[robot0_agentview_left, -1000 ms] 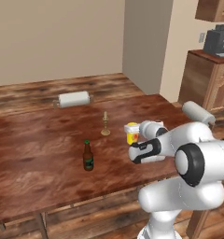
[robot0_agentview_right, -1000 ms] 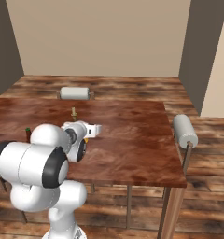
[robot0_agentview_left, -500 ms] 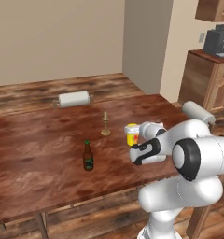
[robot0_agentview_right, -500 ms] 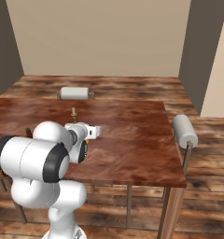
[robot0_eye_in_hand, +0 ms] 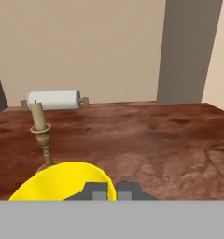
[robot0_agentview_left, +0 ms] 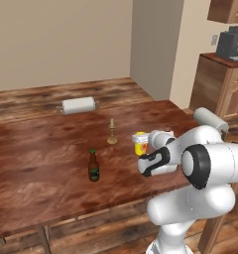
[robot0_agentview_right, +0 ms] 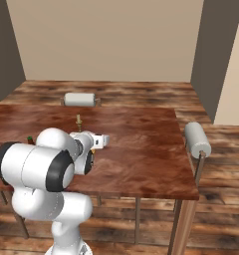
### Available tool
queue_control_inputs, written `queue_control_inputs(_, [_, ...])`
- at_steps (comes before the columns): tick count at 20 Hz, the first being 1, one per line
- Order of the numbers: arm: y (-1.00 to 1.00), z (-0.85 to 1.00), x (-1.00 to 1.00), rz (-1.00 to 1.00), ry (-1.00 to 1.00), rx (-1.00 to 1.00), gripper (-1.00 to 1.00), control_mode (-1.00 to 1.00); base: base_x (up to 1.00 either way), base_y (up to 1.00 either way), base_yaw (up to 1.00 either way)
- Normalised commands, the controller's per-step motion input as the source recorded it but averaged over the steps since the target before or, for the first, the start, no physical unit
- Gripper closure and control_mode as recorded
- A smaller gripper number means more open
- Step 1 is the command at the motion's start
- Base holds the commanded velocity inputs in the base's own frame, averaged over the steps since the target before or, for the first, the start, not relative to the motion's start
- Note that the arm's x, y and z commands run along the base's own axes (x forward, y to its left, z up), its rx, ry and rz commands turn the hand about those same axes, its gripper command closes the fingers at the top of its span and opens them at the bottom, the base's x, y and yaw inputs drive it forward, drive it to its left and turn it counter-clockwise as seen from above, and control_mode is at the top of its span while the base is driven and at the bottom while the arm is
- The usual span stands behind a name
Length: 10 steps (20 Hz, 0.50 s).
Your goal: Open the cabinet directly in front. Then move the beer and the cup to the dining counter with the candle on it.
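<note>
Yellow, the cup (robot0_agentview_left: 139,143) sits in the gripper (robot0_agentview_left: 143,149), whose fingers are closed on it above the dining counter (robot0_agentview_left: 36,173), toward its right edge. Just beyond it stands the candle (robot0_agentview_left: 111,132). Nearer the front edge, the beer (robot0_agentview_left: 93,165) stands upright.

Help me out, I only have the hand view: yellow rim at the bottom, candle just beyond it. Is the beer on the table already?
Observer: Yes. The beer stands upright on the dining counter, off to the arm's left, apart from the candle.
Operator: And the cup, is it down?
Observer: I can't tell whether it touches. The cup sits upright at the pincer, low over the counter, right of the candle.
Operator: What's the white roll behind the candle?
Observer: A chair's padded back at the far edge; another stands at the right end.
</note>
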Motion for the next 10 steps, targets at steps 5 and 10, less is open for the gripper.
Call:
queue_control_inputs(5, [0.00, -0.02, 0.01, 0.00, 0.00, 0.00, 1.00, -1.00, 0.00, 0.00, 0.00])
queue_control_inputs(10, [0.00, -0.23, 0.03, 0.00, -0.03, 0.00, 1.00, -1.00, 0.00, 0.00, 0.00])
